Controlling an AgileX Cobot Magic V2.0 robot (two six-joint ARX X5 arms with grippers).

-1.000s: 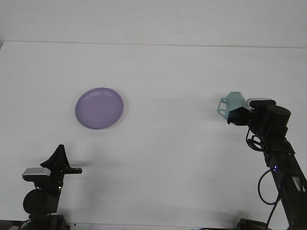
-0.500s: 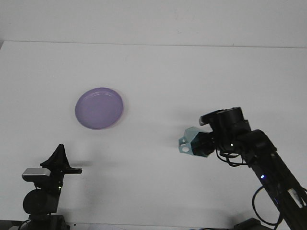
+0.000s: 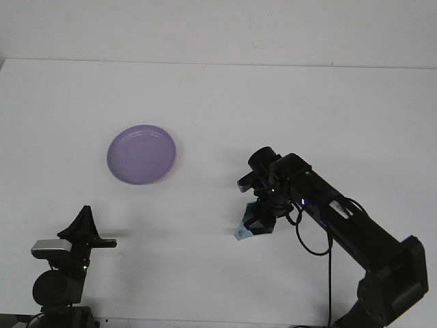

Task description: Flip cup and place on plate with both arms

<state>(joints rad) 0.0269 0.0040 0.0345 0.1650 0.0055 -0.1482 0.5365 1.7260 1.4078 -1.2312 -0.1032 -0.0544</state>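
Observation:
A purple plate [image 3: 141,154] lies flat on the white table [image 3: 218,102], left of centre. My right arm reaches in from the lower right towards the middle of the table. Its gripper [image 3: 257,220] points down and is shut on a light teal cup [image 3: 243,232]. Much of the cup shows around the black fingers, down at or just above the table surface. The cup is well to the right of the plate and nearer to me. My left gripper [image 3: 85,222] rests at the lower left, below the plate and apart from both objects.
The right arm's dark links and cables [image 3: 341,225] cross the lower right part of the table. The left arm's base [image 3: 58,287] stands at the bottom left edge. A wall [image 3: 218,27] bounds the table at the back.
The right arm swung the cup from the right side towards the table's middle and lowered it, turning the gripper downward. The left arm and plate have not moved.

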